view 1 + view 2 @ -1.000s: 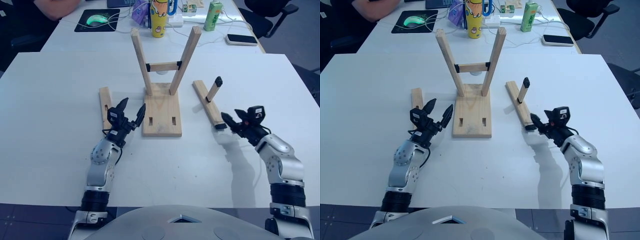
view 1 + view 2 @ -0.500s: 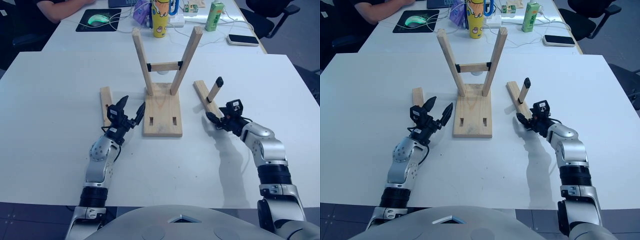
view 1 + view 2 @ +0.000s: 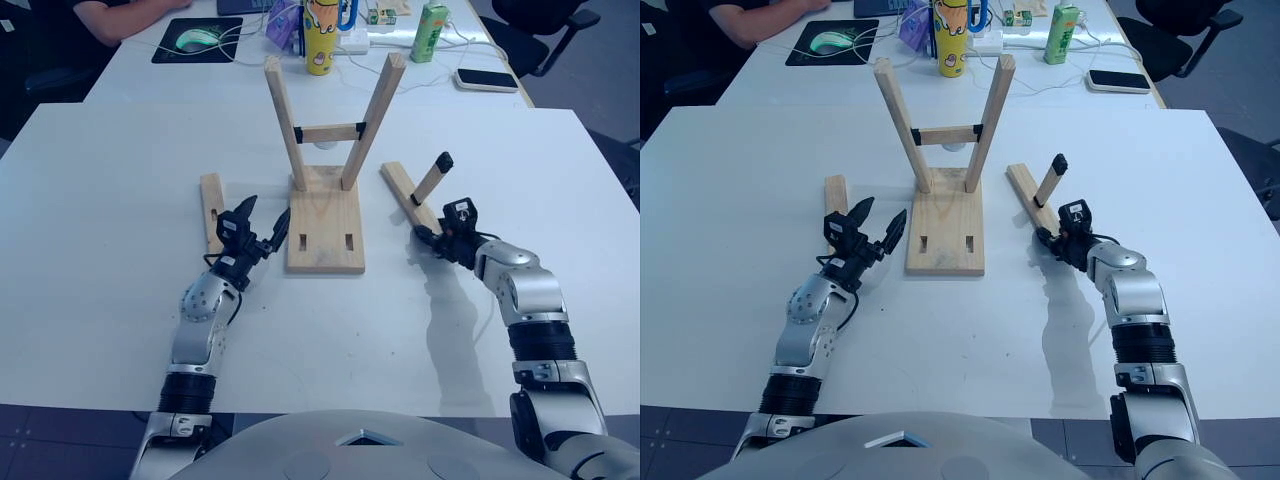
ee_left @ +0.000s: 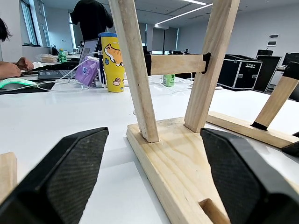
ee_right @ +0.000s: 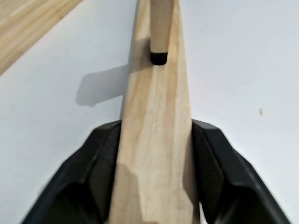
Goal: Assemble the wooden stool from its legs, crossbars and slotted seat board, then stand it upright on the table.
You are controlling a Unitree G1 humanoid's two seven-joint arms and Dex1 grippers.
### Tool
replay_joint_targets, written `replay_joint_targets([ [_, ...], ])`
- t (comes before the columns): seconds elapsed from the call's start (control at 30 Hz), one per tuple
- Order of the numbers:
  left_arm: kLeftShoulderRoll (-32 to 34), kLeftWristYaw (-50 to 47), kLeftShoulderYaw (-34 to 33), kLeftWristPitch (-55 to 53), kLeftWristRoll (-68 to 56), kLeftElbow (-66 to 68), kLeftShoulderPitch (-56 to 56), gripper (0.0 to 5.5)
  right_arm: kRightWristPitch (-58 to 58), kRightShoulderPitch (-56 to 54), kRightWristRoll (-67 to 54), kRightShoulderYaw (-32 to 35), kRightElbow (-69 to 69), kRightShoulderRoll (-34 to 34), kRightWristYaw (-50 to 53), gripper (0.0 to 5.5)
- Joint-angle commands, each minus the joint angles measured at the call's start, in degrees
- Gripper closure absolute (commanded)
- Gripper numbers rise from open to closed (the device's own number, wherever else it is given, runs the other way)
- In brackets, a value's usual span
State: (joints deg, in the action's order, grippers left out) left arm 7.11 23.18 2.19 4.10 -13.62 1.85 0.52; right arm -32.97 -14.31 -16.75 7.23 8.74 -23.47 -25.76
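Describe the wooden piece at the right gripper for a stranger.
On the white table, right of the seat board with two standing legs, a leg lies flat. Unlike the bare leg on the left, a black-tipped crossbar juts from it.

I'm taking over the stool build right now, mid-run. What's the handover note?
Left gripper: open, hovering between the loose leg and the seat board.
Right gripper: shut on the near end of the leg carrying a crossbar stub, right of the board.
Done: two legs with their crossbar stand in the board.
Left: both remaining legs into the empty near slots, then turn the stool upright.
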Motion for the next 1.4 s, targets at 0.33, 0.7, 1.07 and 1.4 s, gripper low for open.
replay_joint_targets([
  [0.33, 2.39, 3.97, -2.96, -8.57, -6.68, -2.97, 4.64, 1.85, -4.27, -10.21, -29.46, 16.51, -12.92, -0.22, -7.41, 3.44],
  [0.7, 5.68, 11.35, -10.14, -31.20, -32.71, -10.91, 7.85, 1.09, -22.29, -3.31, -43.02, 7.81, -21.46, -4.09, -17.45, 3.44],
  [1.07, 9.78, 11.08, -14.73, -54.89, -58.98, -11.27, 15.45, 0.10, -27.88, -4.08, -45.19, 0.14, -19.49, -5.98, -27.61, 3.44],
  [1.4, 11.96, 10.06, -13.90, -61.09, -63.77, -11.42, 16.28, 0.34, -28.62, -4.58, -44.03, -3.04, -19.22, -8.35, -32.43, 3.44],
])
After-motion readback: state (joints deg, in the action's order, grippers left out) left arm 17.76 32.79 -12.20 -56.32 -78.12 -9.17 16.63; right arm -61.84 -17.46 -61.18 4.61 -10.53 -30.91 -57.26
